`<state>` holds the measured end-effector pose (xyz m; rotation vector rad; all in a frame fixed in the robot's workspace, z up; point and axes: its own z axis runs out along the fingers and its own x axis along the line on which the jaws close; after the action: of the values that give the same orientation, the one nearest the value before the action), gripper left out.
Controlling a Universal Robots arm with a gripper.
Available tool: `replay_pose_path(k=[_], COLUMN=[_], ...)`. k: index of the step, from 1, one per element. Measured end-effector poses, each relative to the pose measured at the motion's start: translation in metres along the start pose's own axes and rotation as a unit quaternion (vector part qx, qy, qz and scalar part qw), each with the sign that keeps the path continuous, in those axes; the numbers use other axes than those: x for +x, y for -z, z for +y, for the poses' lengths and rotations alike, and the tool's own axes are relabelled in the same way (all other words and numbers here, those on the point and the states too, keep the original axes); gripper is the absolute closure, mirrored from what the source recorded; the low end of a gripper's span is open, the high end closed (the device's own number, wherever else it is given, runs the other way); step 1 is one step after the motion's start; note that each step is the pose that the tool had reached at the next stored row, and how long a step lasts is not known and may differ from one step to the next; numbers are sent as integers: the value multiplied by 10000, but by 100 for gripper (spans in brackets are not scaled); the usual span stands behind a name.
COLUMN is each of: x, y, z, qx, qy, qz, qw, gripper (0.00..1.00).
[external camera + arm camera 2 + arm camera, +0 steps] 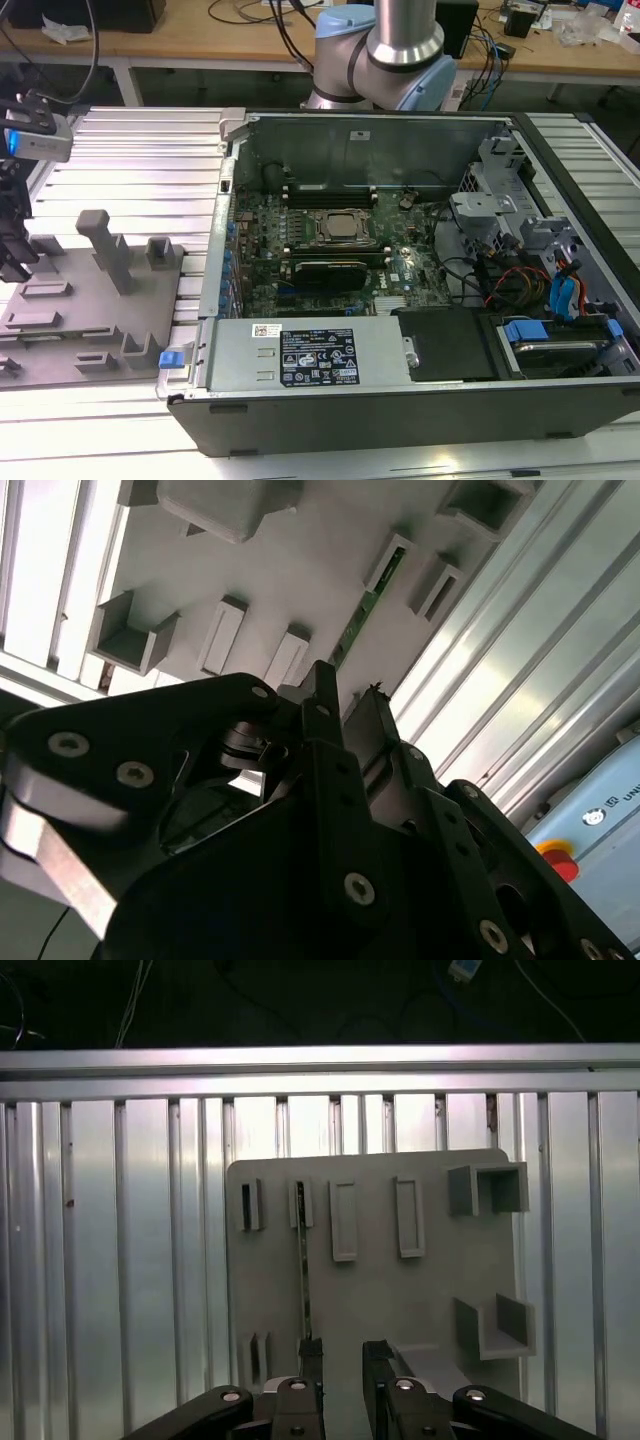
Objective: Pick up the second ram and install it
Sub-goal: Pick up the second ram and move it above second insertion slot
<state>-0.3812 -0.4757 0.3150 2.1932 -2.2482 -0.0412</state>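
Your end effector (342, 1365) hovers over the gray fixture plate (400, 1300), fingers spread apart with nothing between them. The second ram (303, 1280) stands on edge in the plate's narrow slots, its near end just beside one fingertip. The open computer case (400, 250) sits beside the plate on the worktop (130, 160).

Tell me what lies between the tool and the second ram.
Nothing but a short stretch of bare grey tray. In the first wrist view the open tool hangs just short of the second ram, which stands on edge in its holder.
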Motion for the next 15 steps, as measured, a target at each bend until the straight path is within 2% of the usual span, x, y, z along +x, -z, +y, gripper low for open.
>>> replay_pose_path(k=[8, 9, 15], x=[11, 15, 21], y=[-64, -88, -124], z=[24, 30, 40], qx=[0, 0, 0], qy=[0, 0, 0], qz=[0, 0, 0], qw=[10000, 10000, 10000], gripper=[70, 70, 70])
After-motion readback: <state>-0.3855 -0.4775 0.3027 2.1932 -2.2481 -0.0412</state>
